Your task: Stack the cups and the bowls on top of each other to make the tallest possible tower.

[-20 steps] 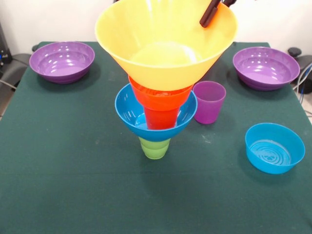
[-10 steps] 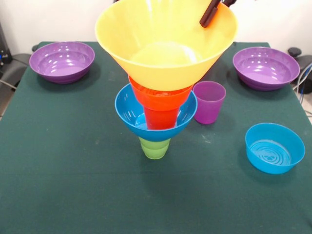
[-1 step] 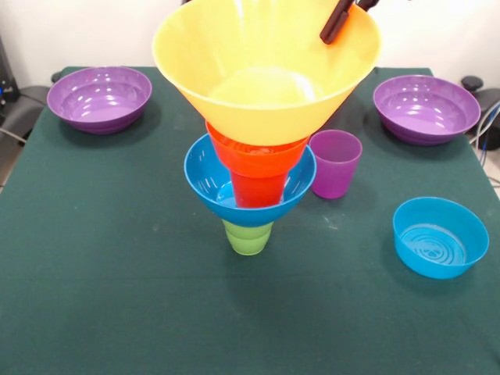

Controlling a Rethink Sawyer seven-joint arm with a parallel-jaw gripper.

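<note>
Tower topped w/ yellow bowl; gripper at its rim, grip state unclear; no writing legible.

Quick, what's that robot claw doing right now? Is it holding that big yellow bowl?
Gripper: only dark tips show at the large yellow-orange bowl's rim; whether it is open, closed or gripping the bowl cannot be told.

Black tool tip (slim, matte)

You are looking from the front, slightly above, down across the green surface. The camera is sitting close. The tower is filling the centre.
</note>
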